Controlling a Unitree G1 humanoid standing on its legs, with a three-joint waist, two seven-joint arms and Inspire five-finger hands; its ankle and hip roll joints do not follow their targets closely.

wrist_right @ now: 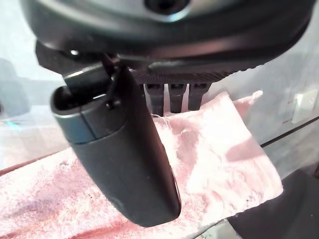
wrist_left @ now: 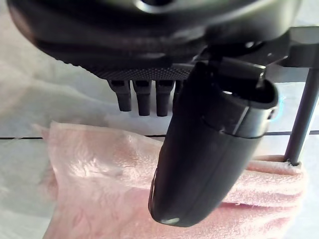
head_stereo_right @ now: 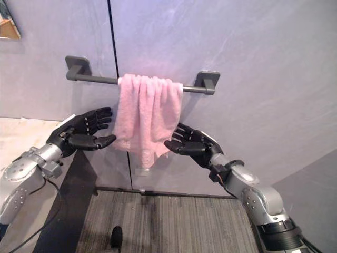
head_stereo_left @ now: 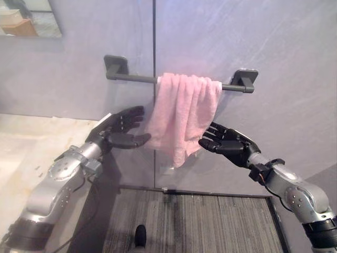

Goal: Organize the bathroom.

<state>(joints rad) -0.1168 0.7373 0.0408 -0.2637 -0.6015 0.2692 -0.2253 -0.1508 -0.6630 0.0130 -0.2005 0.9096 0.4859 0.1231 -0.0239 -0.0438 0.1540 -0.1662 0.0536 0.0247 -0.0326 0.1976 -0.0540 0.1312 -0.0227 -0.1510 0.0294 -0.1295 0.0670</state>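
Note:
A pink towel (head_stereo_left: 181,113) hangs bunched over the middle of a dark grey towel bar (head_stereo_left: 137,77) fixed to the grey wall. My left hand (head_stereo_left: 122,129) is open just left of the towel, palm turned toward it, fingertips close to its edge. On the towel's right side my right hand (head_stereo_left: 226,141) is open too, palm facing the cloth near its lower corner. Neither hand holds the cloth. The towel (wrist_left: 99,184) lies past the straight fingers (wrist_left: 142,97) in the left wrist view, and the towel (wrist_right: 219,154) shows the same way in the right wrist view.
A pale countertop (head_stereo_left: 26,158) runs along the left below the bar. A grey striped mat (head_stereo_left: 195,221) lies on the floor under the towel. A mirror corner (head_stereo_left: 29,18) shows at the upper left.

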